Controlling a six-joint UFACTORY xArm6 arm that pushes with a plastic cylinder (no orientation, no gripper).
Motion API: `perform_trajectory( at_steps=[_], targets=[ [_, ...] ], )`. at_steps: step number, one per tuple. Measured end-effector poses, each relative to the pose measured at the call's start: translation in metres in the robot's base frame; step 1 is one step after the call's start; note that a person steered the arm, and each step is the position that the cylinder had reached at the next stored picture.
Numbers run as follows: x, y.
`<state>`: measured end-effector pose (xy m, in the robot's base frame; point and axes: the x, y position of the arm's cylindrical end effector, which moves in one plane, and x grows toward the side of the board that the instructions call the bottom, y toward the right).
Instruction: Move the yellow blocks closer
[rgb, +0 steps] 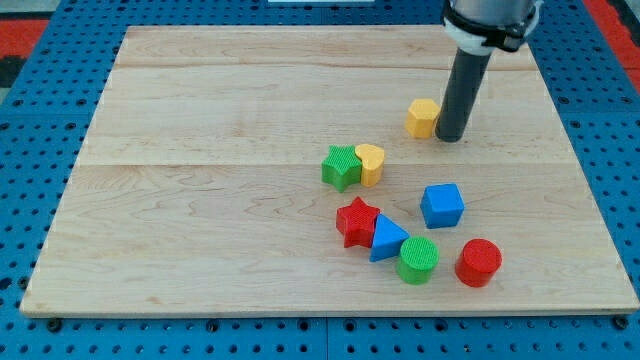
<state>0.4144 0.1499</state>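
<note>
My tip (451, 137) touches the yellow hexagon block (423, 117); no jaws exist. Next: push toward the yellow heart block (371, 163).

We are at a lab test bench: a pale wooden tabletop (200, 200) lies on a blue perforated mounting board (30, 150). Red matting (40, 20) shows beyond it, and small plastic blocks (400, 220) sit scattered for trials.

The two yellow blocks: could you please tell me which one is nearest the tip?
The yellow hexagon, right beside my tip on its left. The yellow heart lies farther toward the bottom left, touching the green star.
</note>
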Motion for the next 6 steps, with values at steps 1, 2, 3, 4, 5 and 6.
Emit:
perform_trajectory(
  at_steps=[1,2,3,4,5,6],
  targets=[
    [0.053,-0.052],
    [0.068,-0.135],
    [0.027,-0.14],
    [0.017,-0.079],
    [0.036,-0.098],
    [0.057,-0.093]
  ],
)
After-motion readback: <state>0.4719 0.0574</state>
